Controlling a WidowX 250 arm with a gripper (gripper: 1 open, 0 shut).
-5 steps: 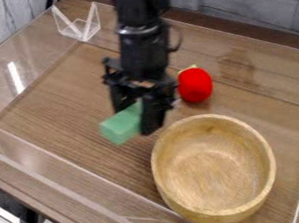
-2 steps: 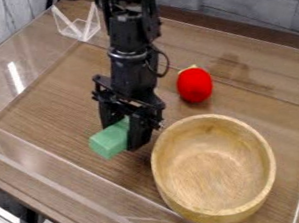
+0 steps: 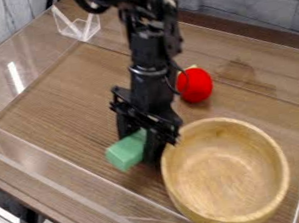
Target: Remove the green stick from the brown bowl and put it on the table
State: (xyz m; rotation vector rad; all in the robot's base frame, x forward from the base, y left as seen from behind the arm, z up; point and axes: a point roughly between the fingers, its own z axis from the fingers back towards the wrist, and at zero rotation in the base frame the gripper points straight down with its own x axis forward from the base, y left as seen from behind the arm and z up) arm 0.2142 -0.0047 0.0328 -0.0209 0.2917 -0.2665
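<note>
- The gripper (image 3: 148,142) is clamped on the green stick (image 3: 129,151), jaws closed narrow around it. It points steeply down, and the black arm rises behind it toward the top of the frame.
- The stick pokes out from the jaws twd the left and front, tilted. Its low end looks like it's at or right on the table (image 3: 57,103), but I can't tell for sure if it's touching.
- The stick is fully outside the brown bowl (image 3: 227,171), just beside the bowl's left rim, on the upper-left side of it.
- The bowl sits front-right on the tabletop w/ nothing inside it, just bare wood grain on the inner wall and bottom.
- The gripper is v close to the bowl's rim, on the bowl's upper-left. Can't say whether the fingers brush the rim or not.
- A small red ball (image 3: 194,84) lies behind the bowl, farther back on the wood, apart from the bowl and just right of the arm.
- Clear acrylic walls (image 3: 38,165) run around the tabletop. The front-left one passes left of the bowl, and the stick is well inside it.
</note>
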